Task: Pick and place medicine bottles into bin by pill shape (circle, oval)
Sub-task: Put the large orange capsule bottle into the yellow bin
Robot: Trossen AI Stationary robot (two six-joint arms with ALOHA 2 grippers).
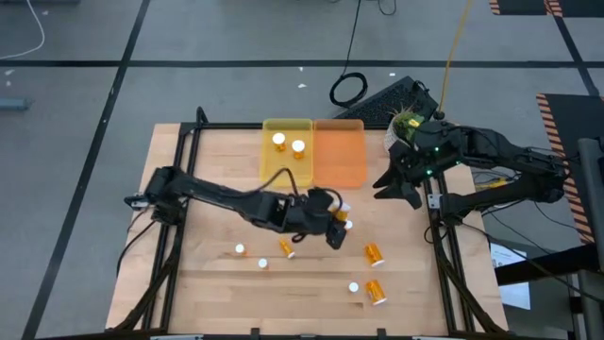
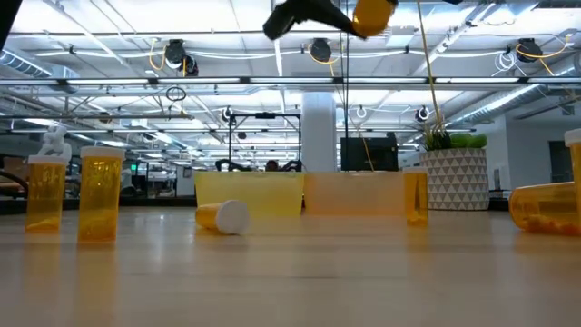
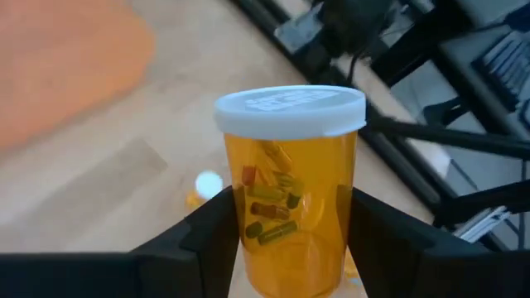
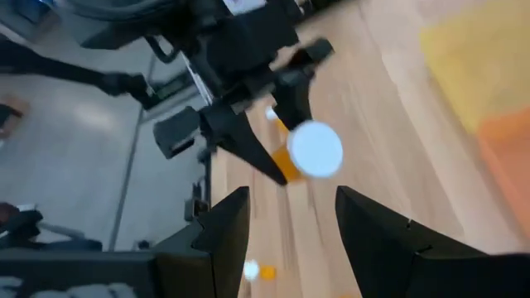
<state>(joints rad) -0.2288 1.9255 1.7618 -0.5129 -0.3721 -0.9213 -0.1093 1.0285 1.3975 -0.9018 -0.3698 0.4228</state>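
My left gripper (image 1: 337, 229) is over the middle of the table, shut on a medicine bottle (image 3: 290, 207) with a white cap (image 3: 290, 112) and long pills inside. The low view shows this bottle (image 2: 372, 14) high above the tabletop. The yellow bin (image 1: 286, 162) at the far edge holds two upright bottles (image 1: 279, 141) (image 1: 298, 147). The orange bin (image 1: 340, 151) stands beside it. Several more bottles stand or lie on the near half of the table (image 1: 286, 247) (image 1: 374, 253) (image 1: 377, 293). My right gripper (image 1: 392, 186) hangs open at the table's right edge, holding nothing. My left gripper pinches the bottle's orange wall (image 3: 240, 223) between its two fingers (image 3: 377, 236), one on each side, below the cap. The fingers reach in from the table's left. The bottle is lifted clear of the table, its cap (image 4: 316, 149) turned toward the right arm.
A white patterned pot with a green plant (image 1: 406, 121) stands at the far right corner, close to the right arm. A black frame (image 1: 189, 142) edges the table. Bare wood lies between the bins and the loose bottles.
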